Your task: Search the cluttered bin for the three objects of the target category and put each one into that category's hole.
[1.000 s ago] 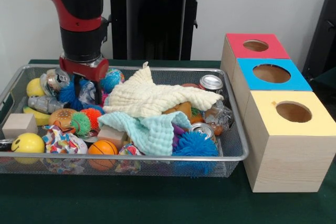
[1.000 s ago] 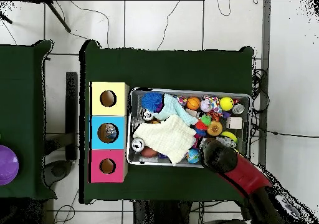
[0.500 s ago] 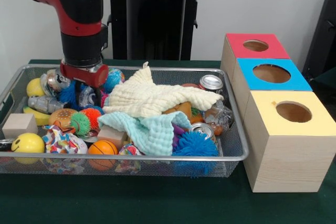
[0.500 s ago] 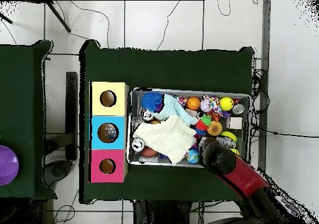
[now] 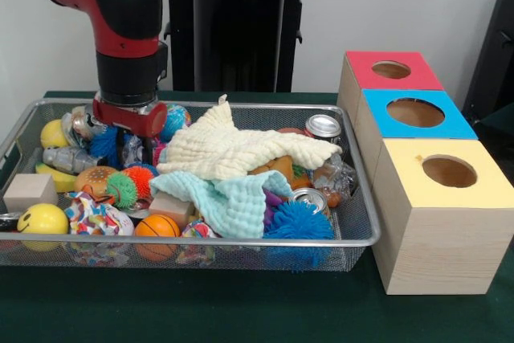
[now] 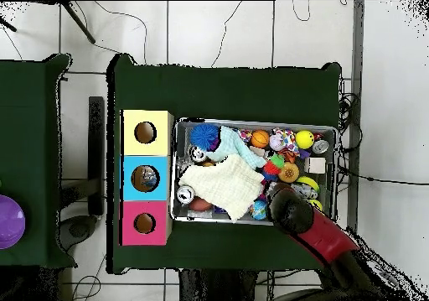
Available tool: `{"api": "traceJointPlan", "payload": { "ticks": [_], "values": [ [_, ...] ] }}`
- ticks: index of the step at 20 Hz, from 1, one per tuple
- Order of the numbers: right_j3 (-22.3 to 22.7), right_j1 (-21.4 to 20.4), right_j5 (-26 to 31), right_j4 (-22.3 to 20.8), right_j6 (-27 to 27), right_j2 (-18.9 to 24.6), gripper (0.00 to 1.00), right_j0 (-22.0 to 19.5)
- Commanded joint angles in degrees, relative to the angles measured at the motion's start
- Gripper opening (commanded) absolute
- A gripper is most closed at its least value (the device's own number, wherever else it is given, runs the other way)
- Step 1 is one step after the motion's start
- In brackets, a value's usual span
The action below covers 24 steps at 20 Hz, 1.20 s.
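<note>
A wire mesh bin [image 5: 241, 240] holds a jumble of toys, cloths and cans. My gripper [image 5: 135, 149] hangs low over the bin's far left part. It is open, its dark fingers [image 5: 120, 144] standing on either side of a crinkled clear plastic piece [image 5: 133, 150]. A blue spiky ball [image 5: 103, 142] and a globe ball [image 5: 172, 120] lie beside it. In the overhead view the red arm [image 6: 295, 212] covers the gripper at the bin's [image 6: 336, 151] lower right. Red [image 5: 390, 71], blue [image 5: 416, 112] and yellow [image 5: 446, 173] topped wooden boxes, each with a round hole, stand right of the bin.
A cream cloth [image 5: 233, 149] and a teal cloth [image 5: 229, 198] cover the bin's middle. Cans [image 5: 324, 126], a big blue spiky ball [image 5: 299, 221], a basketball [image 5: 157, 226], a smiley ball [image 5: 42, 219], wooden blocks [image 5: 29, 191] and crushed cans [image 5: 68, 158] lie around them.
The arm has shifted slightly right and come down a little further into the bin's far left part. The objects in the bin have not visibly moved.
</note>
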Motion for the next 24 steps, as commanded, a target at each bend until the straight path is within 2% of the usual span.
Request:
{"api": "traceJointPlan", "payload": {
  "ticks": [1, 4, 13, 17, 21, 24],
  "values": [
    [3.0, 7.5, 0.0, 2.6, 14.0, 5.3, 0.0, 1.9],
    [3.0, 6.7, 1.9, 4.0, 14.3, 5.1, 0.0, 2.4],
    [0.0, 1.8, 15.8, 9.9, 12.8, -0.3, 0.0, 6.7],
    [0.4, 0.3, 19.0, 12.0, 13.5, -0.4, 0.0, 7.0],
    [0.6, -2.0, 21.9, 14.0, 15.1, -3.4, 0.0, 10.5],
    [1.4, -3.0, 23.0, 15.1, 15.3, -4.2, 0.0, 11.5]
  ]
}}
